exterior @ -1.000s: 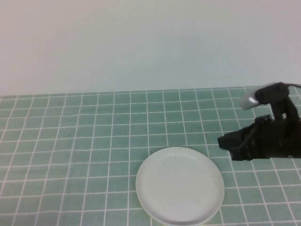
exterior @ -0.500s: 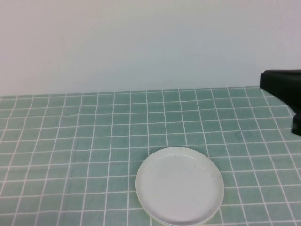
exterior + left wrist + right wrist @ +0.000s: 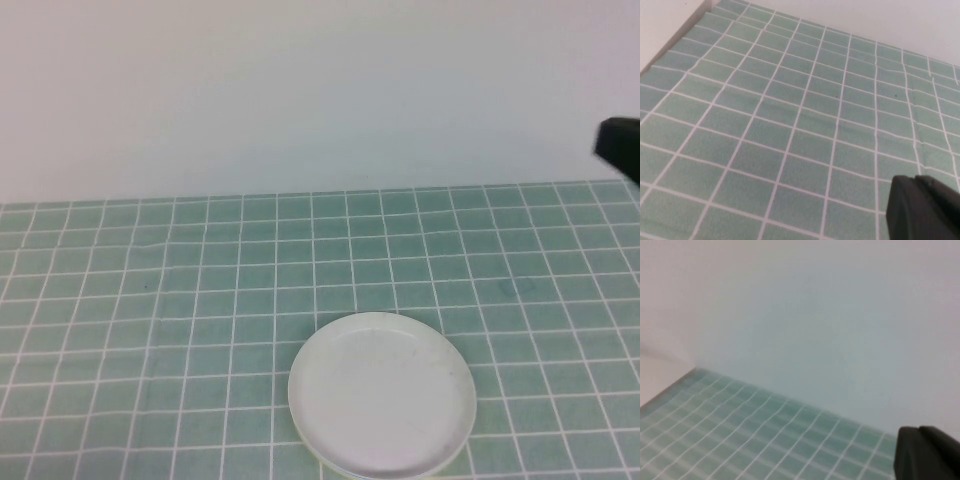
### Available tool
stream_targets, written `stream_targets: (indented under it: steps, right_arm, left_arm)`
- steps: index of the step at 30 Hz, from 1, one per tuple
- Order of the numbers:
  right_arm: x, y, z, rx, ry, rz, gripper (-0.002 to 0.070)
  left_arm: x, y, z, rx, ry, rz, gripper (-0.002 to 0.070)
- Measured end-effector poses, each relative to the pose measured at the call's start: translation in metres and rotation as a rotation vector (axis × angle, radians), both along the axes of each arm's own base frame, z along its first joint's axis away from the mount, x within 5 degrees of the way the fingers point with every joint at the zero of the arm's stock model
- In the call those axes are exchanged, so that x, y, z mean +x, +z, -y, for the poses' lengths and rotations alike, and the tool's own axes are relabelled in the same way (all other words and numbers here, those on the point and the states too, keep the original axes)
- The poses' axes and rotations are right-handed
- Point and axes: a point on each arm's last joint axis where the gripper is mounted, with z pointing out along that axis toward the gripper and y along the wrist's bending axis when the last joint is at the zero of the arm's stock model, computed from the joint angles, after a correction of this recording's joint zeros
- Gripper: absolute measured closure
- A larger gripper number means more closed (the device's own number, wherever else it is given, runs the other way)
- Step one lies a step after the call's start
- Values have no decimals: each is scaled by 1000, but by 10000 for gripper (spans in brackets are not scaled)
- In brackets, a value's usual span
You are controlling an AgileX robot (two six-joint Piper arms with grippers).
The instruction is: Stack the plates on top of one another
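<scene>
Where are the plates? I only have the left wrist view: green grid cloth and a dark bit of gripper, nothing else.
Observer: The high view shows a white plate lying flat on the cloth, near the front edge, slightly right of centre.
Operator: Blue and yellow ones?
Observer: No separate plate shows in any view. I cannot tell whether any lie under the white one.
Operator: Right gripper?
Observer: The right gripper is only a dark tip at the high view's right edge, raised and well apart from the plate. The left gripper, over bare cloth, does not appear in the high view.
</scene>
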Motion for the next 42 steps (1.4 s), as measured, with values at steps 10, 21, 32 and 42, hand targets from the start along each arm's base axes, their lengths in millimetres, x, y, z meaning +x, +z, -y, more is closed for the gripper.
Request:
stream_targets:
  steps: [10,21,32,42]
  right_arm:
    - [-57,-17,35,43,-172,107,676]
    - [-115,-87,66,72,-305,177,677]
    - [-120,-93,76,7,-381,257,678]
    - [-122,-98,70,-127,-303,263,678]
  left_arm:
    - [0,0,0,0,0,0,676]
    - [0,0,0,0,0,0,676]
    - [0,0,0,0,0,0,676]
    - [0,0,0,0,0,0,676]
